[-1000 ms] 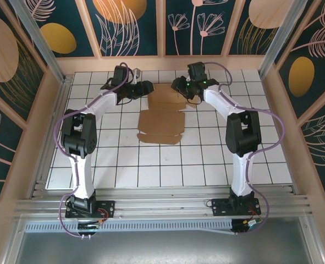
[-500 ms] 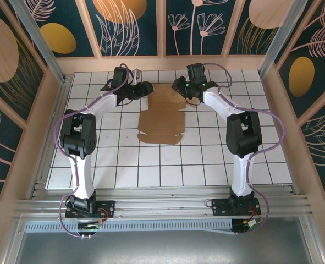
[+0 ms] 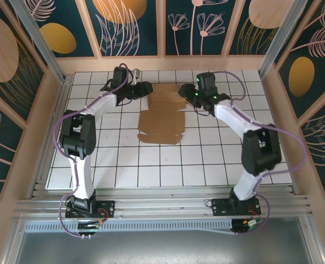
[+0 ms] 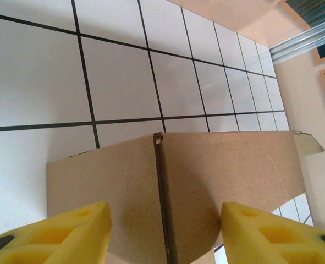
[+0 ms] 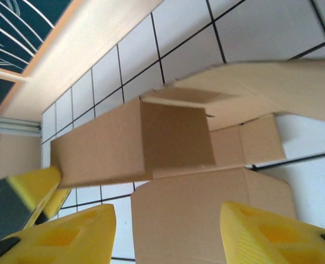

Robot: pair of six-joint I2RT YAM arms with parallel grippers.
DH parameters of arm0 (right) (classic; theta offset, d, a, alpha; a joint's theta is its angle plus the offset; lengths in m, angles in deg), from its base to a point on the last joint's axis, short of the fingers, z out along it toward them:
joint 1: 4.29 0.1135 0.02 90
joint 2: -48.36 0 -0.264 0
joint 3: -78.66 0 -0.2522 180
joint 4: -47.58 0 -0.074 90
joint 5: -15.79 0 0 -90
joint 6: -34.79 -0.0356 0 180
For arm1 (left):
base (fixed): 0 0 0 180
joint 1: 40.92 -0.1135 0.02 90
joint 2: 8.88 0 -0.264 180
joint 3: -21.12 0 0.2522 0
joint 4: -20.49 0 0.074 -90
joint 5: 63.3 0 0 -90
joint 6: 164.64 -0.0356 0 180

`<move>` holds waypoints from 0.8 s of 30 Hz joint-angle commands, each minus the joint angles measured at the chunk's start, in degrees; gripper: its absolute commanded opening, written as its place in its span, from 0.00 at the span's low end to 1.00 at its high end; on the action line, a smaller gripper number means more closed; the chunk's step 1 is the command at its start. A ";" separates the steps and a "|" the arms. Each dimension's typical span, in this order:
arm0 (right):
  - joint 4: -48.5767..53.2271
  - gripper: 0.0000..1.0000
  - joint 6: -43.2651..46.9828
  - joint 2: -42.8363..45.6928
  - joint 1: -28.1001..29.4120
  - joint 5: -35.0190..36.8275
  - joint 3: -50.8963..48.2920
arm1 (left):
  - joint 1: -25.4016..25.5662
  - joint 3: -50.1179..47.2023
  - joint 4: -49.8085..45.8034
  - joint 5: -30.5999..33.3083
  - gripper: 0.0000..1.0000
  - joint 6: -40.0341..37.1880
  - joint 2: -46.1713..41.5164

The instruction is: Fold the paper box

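The paper box (image 3: 161, 124) is a brown cardboard sheet lying flat on the tiles, with its far part folded up into a low wall (image 3: 165, 93). My left gripper (image 3: 146, 88) stands open at the wall's left end. In the left wrist view the upright cardboard (image 4: 206, 176) and its vertical fold edge show between that gripper's (image 4: 165, 236) spread yellow fingers. My right gripper (image 3: 185, 91) hangs open off the wall's right end. In its own view the right gripper (image 5: 167, 234) looks over the flat panel (image 5: 206, 214) with nothing gripped. A left gripper finger (image 5: 33, 190) touches the wall's far end.
The white tiled table (image 3: 151, 165) has free room in front of the sheet and to both sides. A wooden back wall (image 3: 162, 63) runs close behind the box. Wooden side walls and metal posts (image 3: 275, 49) close in the table.
My right arm has drawn back to the right, away from the box's raised far corner, and its jaws have spread wider. The left arm and the box have stayed put.
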 commanded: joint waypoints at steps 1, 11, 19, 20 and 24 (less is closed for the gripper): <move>-9.91 0.54 -4.34 3.62 -2.43 2.15 -9.06 | -0.09 -0.53 -2.53 0.60 0.54 -1.44 -1.55; -23.59 0.48 -6.83 -11.39 -2.48 -0.95 -8.11 | -0.09 -0.50 -2.96 1.31 0.54 -2.40 -1.95; -28.87 0.47 -6.04 -19.57 -1.27 5.61 -5.20 | -0.12 -0.27 -3.50 1.57 0.54 -3.04 -1.88; -30.84 0.47 -6.01 -20.37 -1.20 5.30 -5.52 | -0.06 -0.27 -3.50 1.59 0.54 -3.14 -1.89; -33.45 0.40 -5.62 -23.03 -0.62 5.28 -4.30 | -0.09 -0.22 -3.50 1.32 0.54 -3.02 -1.68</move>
